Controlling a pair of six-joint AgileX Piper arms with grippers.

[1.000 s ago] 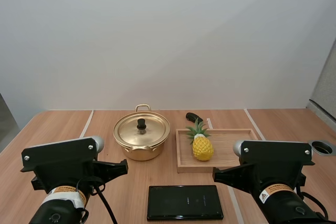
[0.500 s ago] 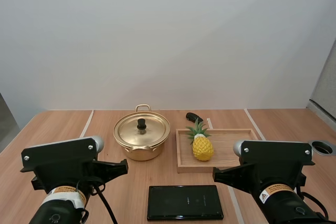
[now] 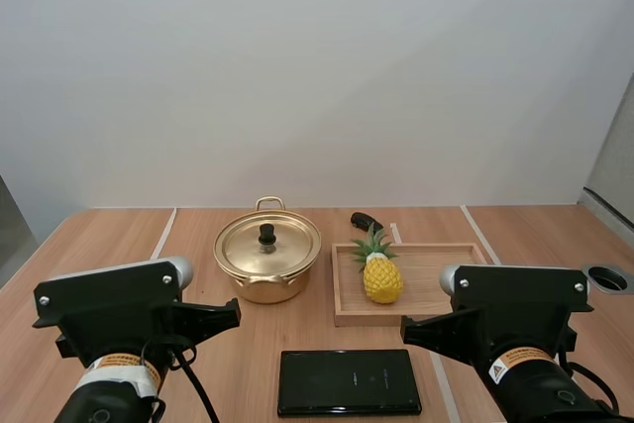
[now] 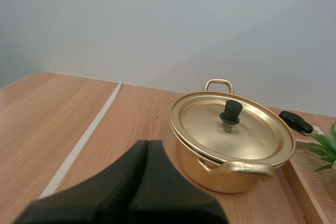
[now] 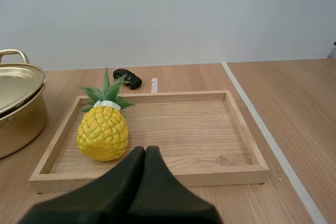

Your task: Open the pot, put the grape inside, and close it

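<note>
Left claw (image 4: 147, 144) and right claw (image 5: 144, 151) pinched together, empty; one lidded pot (image 3: 269, 284), one pineapple (image 3: 382, 279), one tray (image 3: 446, 279).

A plain pale grey wall (image 3: 317, 66) stands behind the light brown wooden table (image 3: 109, 240). Across it run thin white lines (image 3: 163, 233), far edge to near edge.

High view: above and behind the arm bases, facing forward and down, well back from the pot (image 3: 267, 250). Left wrist view: low and close, facing the pot from its front-left. Right wrist view: low, right of the pot, facing the wooden tray (image 5: 199, 129) close up. All three share the pot and the tray edge beside it.
</note>
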